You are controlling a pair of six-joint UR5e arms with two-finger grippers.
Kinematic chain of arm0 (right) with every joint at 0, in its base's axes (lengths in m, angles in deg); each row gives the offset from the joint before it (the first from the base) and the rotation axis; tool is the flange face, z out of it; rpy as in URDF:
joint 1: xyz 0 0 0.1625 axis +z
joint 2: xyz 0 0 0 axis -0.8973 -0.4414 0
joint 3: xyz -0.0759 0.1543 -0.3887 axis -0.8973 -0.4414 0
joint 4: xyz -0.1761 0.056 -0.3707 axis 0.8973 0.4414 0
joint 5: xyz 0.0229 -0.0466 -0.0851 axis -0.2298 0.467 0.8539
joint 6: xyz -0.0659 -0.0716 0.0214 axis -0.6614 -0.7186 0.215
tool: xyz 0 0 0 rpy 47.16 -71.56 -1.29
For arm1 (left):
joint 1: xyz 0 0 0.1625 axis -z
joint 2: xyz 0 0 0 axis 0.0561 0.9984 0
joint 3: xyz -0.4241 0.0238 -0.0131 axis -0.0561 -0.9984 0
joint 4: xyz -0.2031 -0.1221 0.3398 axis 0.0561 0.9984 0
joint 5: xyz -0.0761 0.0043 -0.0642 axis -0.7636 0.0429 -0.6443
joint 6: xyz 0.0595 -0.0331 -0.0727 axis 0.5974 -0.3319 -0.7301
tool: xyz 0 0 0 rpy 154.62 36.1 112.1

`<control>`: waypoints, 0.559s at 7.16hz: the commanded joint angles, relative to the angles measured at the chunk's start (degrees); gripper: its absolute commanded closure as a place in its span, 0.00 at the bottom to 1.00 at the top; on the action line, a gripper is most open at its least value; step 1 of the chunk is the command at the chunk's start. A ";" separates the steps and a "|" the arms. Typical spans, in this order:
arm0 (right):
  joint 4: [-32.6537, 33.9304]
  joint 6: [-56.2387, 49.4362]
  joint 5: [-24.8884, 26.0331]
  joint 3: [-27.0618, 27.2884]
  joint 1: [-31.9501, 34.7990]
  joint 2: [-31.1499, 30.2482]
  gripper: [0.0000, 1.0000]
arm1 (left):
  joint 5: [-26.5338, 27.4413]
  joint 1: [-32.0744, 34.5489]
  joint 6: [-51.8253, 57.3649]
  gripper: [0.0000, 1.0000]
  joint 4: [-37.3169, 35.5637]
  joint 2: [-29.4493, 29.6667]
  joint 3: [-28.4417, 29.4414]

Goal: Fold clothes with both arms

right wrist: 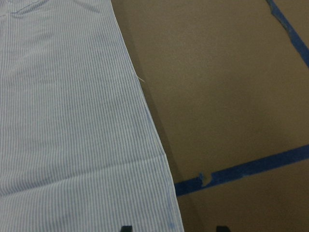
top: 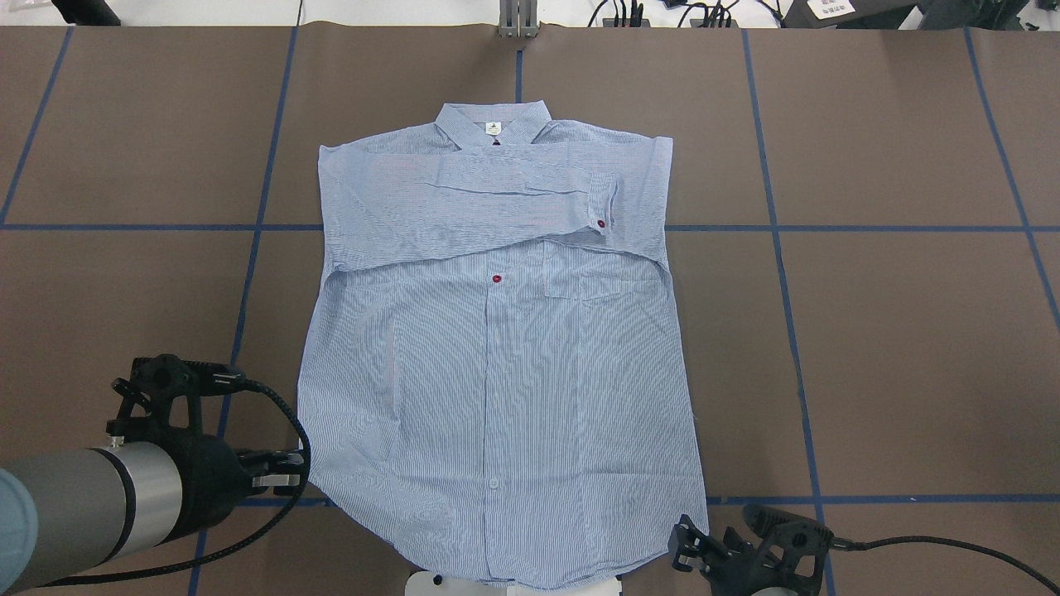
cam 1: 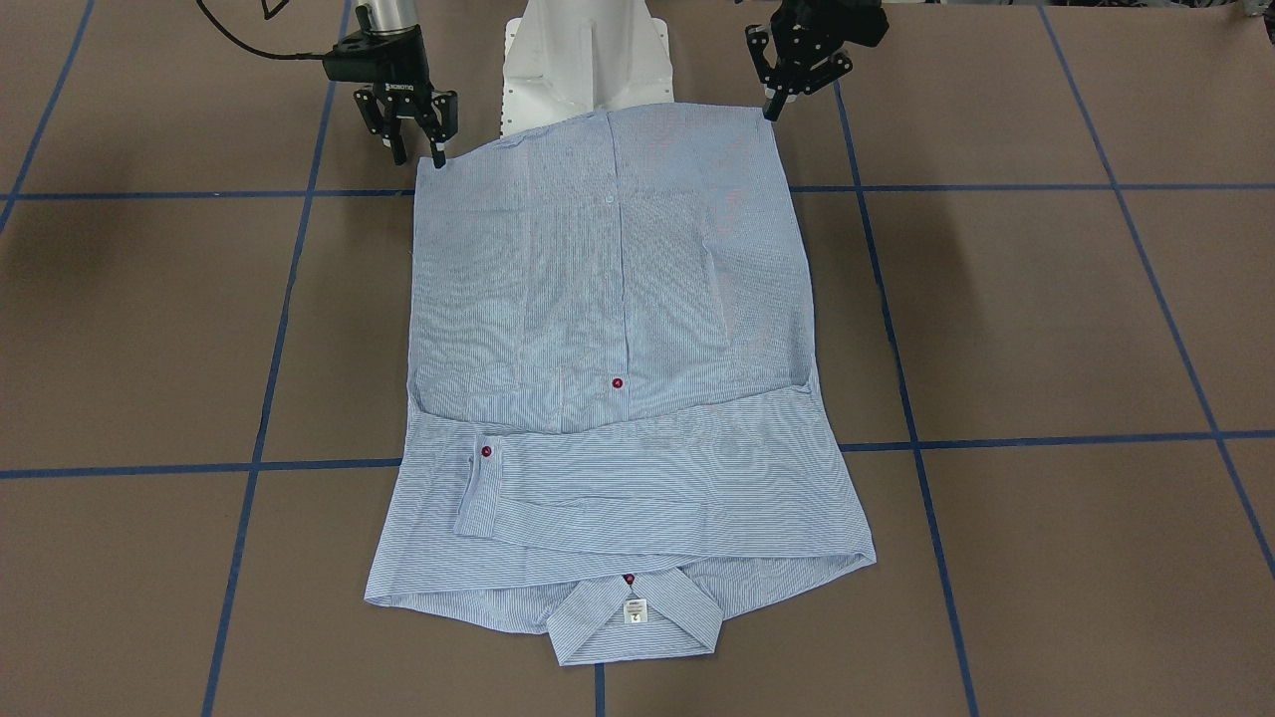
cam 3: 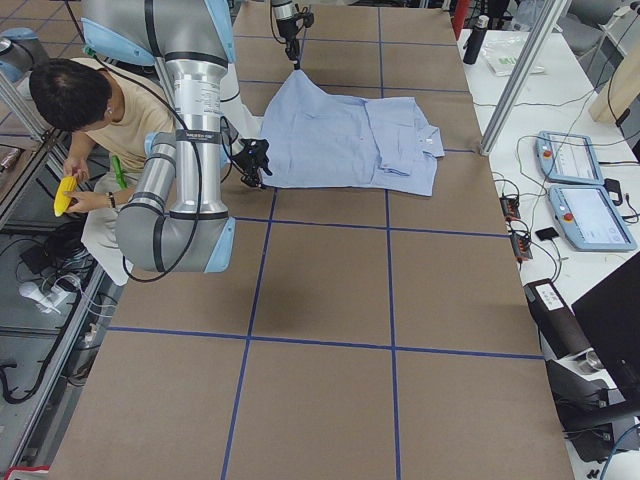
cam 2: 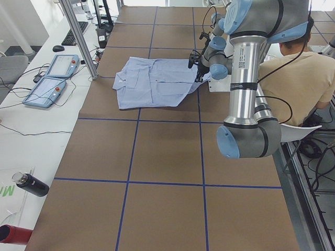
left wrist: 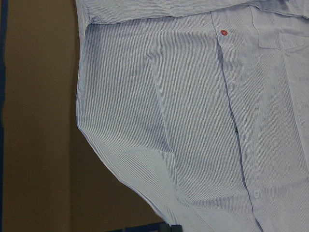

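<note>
Along the table (cam 1: 1046,319) edge nearest the robot, the right gripper (cam 1: 418,151) stood wide astride a hem corner of the mid-table shirt (cam 1: 618,299); the left gripper (cam 1: 792,100) showed no readable gap. With the sleeves (cam 1: 647,498) folded in, pinching both hem corners and carrying them toward the collar (cam 1: 635,627) seemed next

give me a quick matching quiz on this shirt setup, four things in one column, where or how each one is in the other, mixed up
Things
1. collar
2. cuff
3. chest pocket
4. right gripper

Places or states
a. open, at the corner of the shirt nearest the robot
b. lying across the chest, red button showing
c. far end of the shirt, white label showing
d. just below the folded sleeve, on the robot's right

Pairs: 1-c, 2-b, 3-d, 4-a
</note>
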 commanded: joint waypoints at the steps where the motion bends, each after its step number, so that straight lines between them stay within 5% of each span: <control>1: 0.00 0.77 0.46 -1.14 -0.76 0.56 0.40 | 0.01 0.06 0.00 1.00 -0.01 0.00 0.00; 2: 0.00 0.86 0.46 -1.14 -0.76 0.82 0.54 | 0.01 0.06 0.00 1.00 -0.01 0.00 0.00; 3: 0.00 0.86 0.46 -1.14 -0.76 2.22 0.93 | 0.01 0.06 0.00 1.00 -0.01 0.00 0.00; 4: 0.09 0.86 0.46 -1.31 -0.76 2.84 1.00 | 0.01 0.06 0.00 1.00 -0.01 0.00 0.00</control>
